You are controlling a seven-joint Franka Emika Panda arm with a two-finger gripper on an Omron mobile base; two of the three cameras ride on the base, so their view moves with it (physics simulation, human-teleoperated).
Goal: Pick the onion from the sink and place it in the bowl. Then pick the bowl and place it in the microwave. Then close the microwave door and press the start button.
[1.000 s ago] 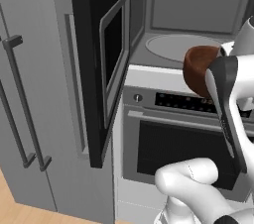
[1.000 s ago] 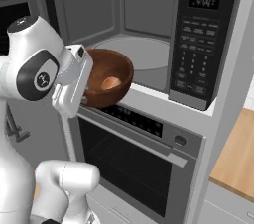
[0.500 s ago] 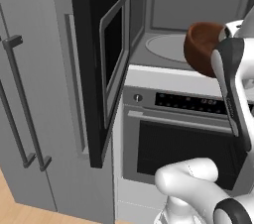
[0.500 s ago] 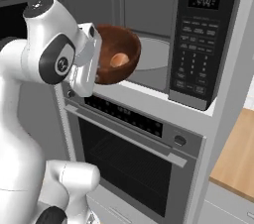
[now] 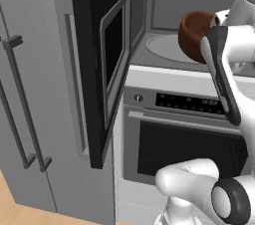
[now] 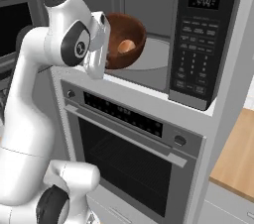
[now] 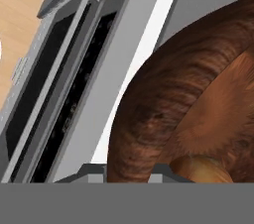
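Observation:
The reddish-brown bowl hangs tilted in the mouth of the microwave, just over the front of its pale turntable. The orange-brown onion lies inside the bowl, and it also peeks out at the bottom of the hand view as the onion. My gripper is shut on the bowl's near rim; in the hand view the gripper straddles the wooden wall of the bowl. The black microwave door stands wide open at the left. The sink is out of view.
The microwave's control panel with its buttons sits right of the cavity. Below is the wider oven with a control strip. Grey tall doors with bar handles stand left of the open door. A wooden counter lies far right.
The arm has raised the bowl with the onion and carried it forward, from in front of the oven's top up to the microwave opening. The door has not moved.

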